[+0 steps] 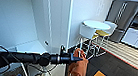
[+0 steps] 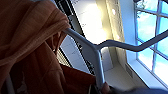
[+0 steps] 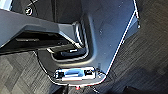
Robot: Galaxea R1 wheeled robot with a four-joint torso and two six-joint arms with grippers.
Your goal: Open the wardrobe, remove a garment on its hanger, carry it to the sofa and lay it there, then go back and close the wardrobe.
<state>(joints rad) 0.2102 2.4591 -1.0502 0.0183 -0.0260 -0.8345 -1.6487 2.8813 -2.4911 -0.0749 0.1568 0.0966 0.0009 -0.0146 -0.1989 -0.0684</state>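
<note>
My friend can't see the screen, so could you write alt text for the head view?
The robot's left arm reaches in, its left gripper holding an orange garment on a hanger beside the open white wardrobe. Behind stand a round white table with chairs and a steel fridge.

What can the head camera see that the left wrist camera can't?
The head view takes in the open wardrobe, the left arm reaching across, a round white table with chairs, and a fridge. The left wrist view has a close look at the pale hanger, plus bright windows. Both share the orange garment hanging from the left gripper.
</note>
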